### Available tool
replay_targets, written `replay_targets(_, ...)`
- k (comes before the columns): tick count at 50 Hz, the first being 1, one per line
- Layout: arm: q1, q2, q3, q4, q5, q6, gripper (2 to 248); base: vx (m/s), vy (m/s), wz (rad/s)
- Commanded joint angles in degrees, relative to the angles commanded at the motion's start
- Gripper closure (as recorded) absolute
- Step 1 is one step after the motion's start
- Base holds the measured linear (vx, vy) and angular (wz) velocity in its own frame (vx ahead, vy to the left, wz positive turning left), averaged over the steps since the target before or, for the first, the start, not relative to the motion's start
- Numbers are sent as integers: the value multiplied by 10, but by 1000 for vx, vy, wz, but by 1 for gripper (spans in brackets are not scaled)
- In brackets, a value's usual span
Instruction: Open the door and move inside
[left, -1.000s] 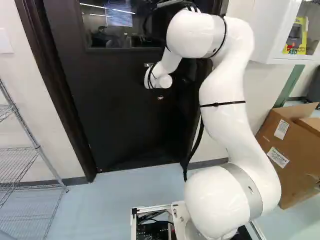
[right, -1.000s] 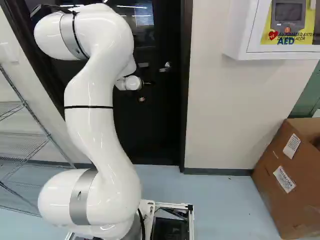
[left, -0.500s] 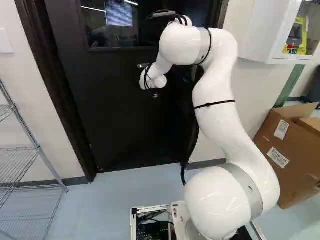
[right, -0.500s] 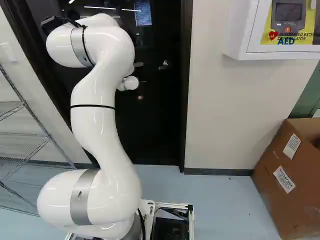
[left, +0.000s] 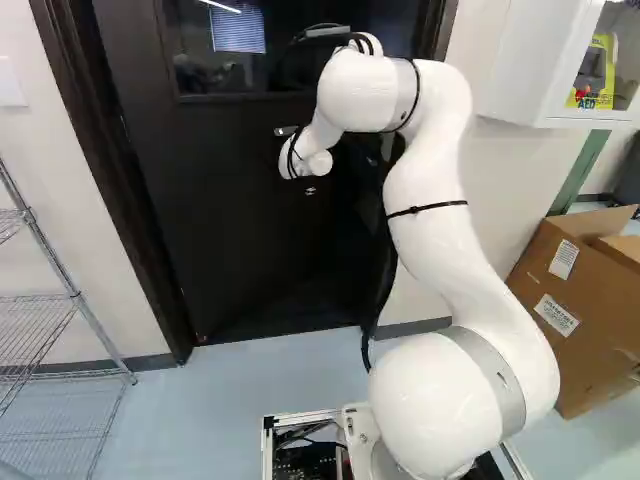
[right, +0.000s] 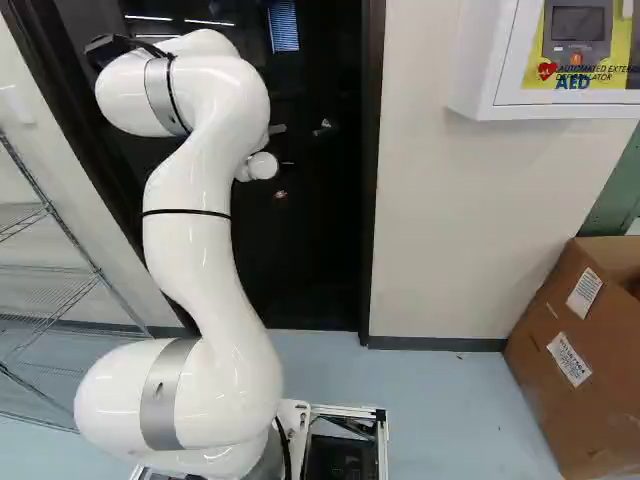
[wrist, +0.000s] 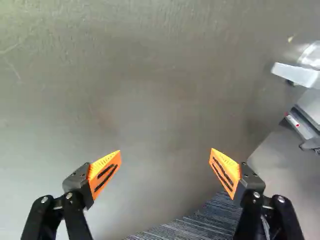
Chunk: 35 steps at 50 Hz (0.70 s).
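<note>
The dark door (left: 250, 230) fills the middle of the left base view; its metal fittings, including a lever handle (right: 323, 127), show beside the wrist in the right base view. The door appears slightly ajar. Both base views hide the gripper's fingers behind the white wrist. In the wrist view the gripper (wrist: 165, 159) is open, orange pads wide apart and nothing between them. A grey door surface (wrist: 150, 100) faces it, and a metal lever (wrist: 295, 74) lies off to one side. Whether anything touches is unclear.
A dark door frame (right: 371, 200) stands beside a pale wall. A wire shelf (left: 45, 300) is at the left, a cardboard box (right: 575, 350) at the right below a white wall cabinet (right: 480, 60). Striped dark flooring (wrist: 200, 222) shows beyond one finger.
Over the past second my arm has leaned forward, its wrist shifting slightly left in the left base view. The door's fittings and window reflections have shifted as the door swung a little. The base has not moved.
</note>
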<state>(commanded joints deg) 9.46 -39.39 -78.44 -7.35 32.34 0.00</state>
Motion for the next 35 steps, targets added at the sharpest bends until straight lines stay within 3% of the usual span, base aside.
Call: replay_targets(35,-24,93,124,0,0,0,3,0,0,0)
